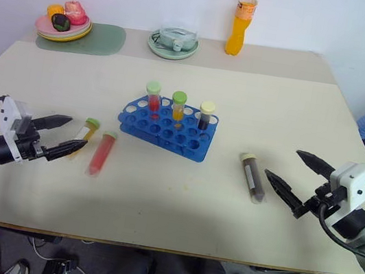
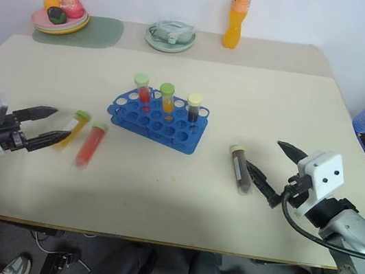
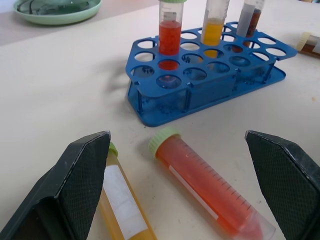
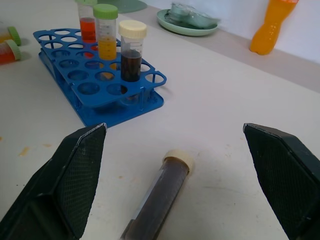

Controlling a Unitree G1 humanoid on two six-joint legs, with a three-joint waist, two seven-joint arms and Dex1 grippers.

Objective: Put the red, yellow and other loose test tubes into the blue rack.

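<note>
**Three tubes loose, three racked**

Nearest me, my left gripper point(image 1: 61, 135) and right gripper point(image 1: 291, 174) both stand spread wide, grasping nothing. Three loose test tubes lie flat on the table point(image 1: 256, 107): a yellow tube point(image 1: 85, 135) and a red tube point(image 1: 101, 153) before my left gripper, a brown tube point(image 1: 252, 178) before my right. Farther off, the blue rack point(image 1: 167, 130) holds three upright tubes point(image 1: 178, 107): red, yellow, brown. Beyond stand one green dish point(image 1: 173, 42) and one orange bottle point(image 1: 240, 21).

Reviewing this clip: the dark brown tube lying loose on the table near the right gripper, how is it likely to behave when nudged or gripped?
The dark brown tube lies on its side on the flat table, so a nudge would probably roll it. Its smooth, round plastic body may slip between the fingers. It looks rigid and nearly full, so probably a little heavy for its size.
</note>
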